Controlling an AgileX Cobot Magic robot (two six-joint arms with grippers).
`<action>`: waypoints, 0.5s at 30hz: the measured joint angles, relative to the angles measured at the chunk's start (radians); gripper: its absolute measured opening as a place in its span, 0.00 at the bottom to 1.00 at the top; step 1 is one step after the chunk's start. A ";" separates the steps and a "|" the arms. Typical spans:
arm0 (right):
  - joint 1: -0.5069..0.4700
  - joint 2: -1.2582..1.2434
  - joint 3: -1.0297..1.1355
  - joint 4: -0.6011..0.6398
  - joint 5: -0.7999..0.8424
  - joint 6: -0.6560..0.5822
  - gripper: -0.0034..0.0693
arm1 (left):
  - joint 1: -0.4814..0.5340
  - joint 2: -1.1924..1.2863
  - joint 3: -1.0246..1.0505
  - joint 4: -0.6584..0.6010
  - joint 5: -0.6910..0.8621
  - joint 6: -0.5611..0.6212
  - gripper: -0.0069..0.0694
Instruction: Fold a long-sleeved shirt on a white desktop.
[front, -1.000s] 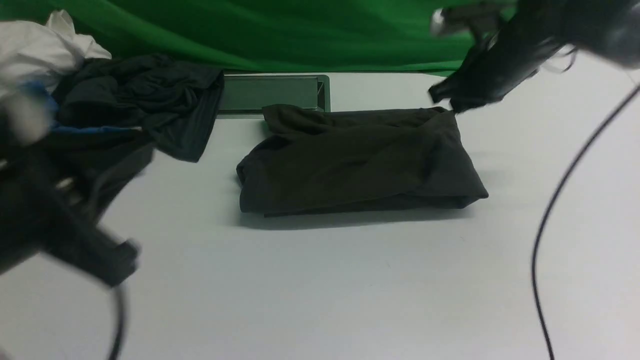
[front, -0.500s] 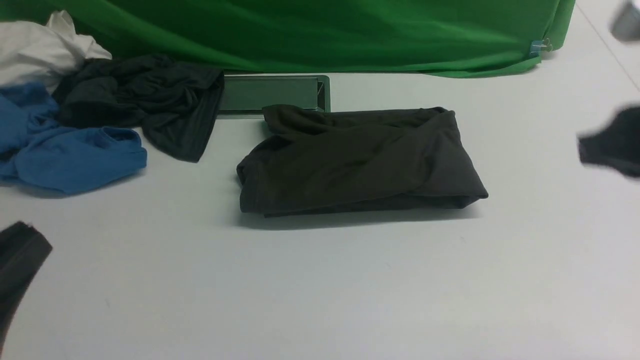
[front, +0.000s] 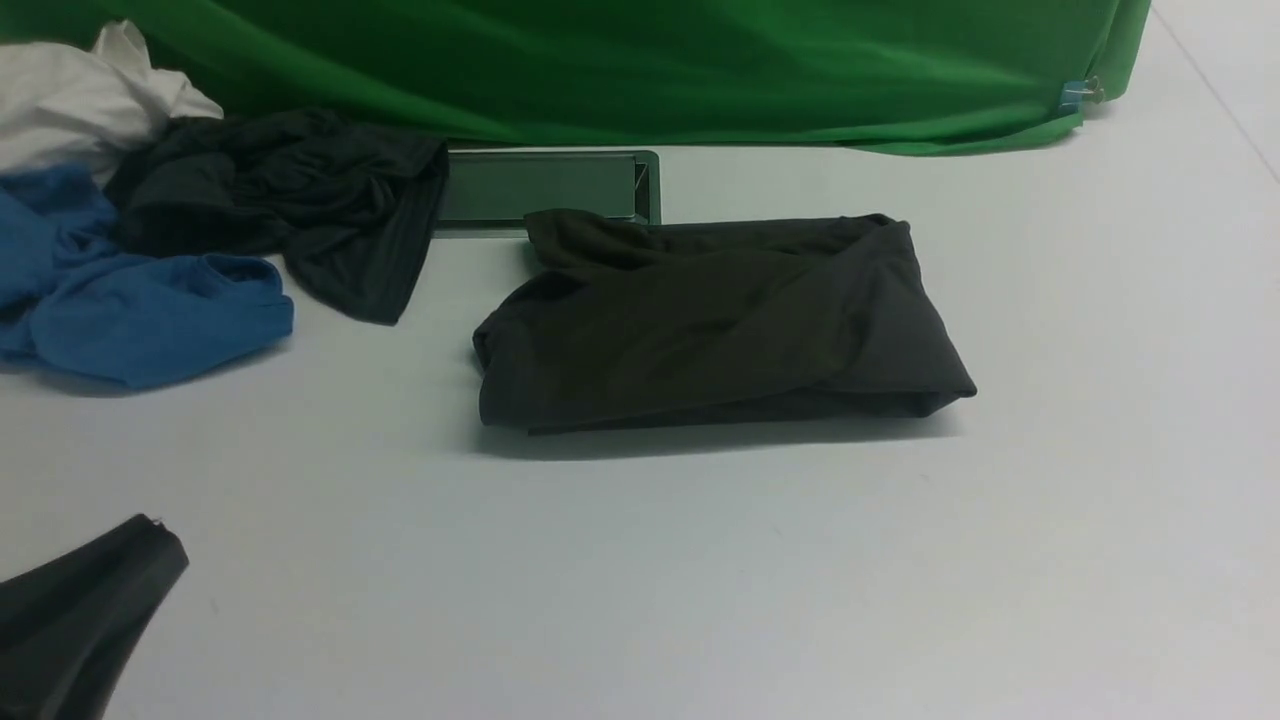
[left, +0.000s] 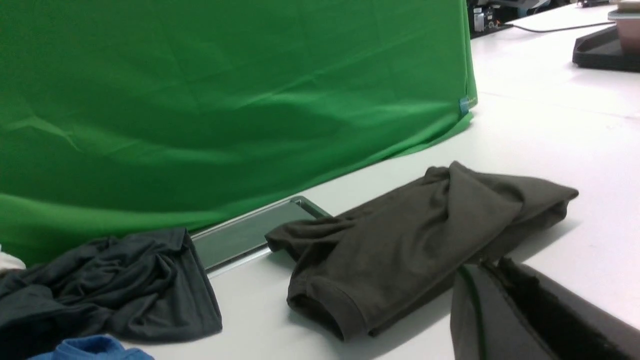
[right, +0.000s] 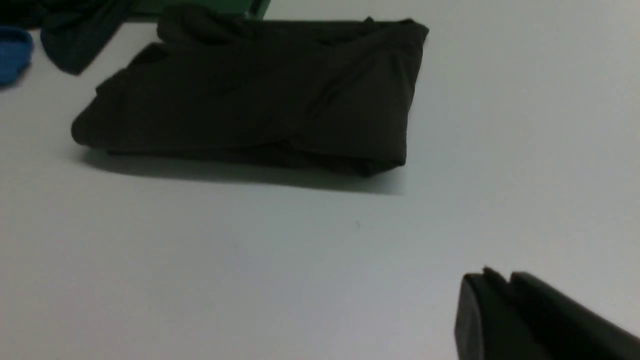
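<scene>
A: The long-sleeved shirt lies folded into a compact bundle mid-table on the white desktop, nobody touching it.

B: The left gripper sits low at about eight o'clock from the bundle, well apart. In the left wrist view its fingers look pressed together, holding nothing.

A: The right gripper? Out of the front view. Its wrist camera shows dark fingers together, empty, with the shirt up at eleven o'clock.

B: The fold looks done to me (though the far edge bunches near the grey tray).

A: Risks?

B: That loose top layer could slump open if anything brushes it. The blackish-teal garment and the blue garment lie at nine to ten o'clock; a left arm sweeping past could drag them into the shirt.
</scene>
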 joint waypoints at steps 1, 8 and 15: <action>0.000 -0.012 0.000 0.000 -0.003 0.000 0.16 | 0.000 0.000 0.001 0.000 0.000 0.000 0.11; 0.000 -0.031 0.003 -0.048 -0.038 -0.003 0.19 | 0.000 0.000 0.001 0.000 0.000 0.000 0.11; -0.092 -0.175 0.152 -0.069 -0.223 -0.027 0.09 | 0.000 0.000 0.001 0.002 0.000 0.008 0.12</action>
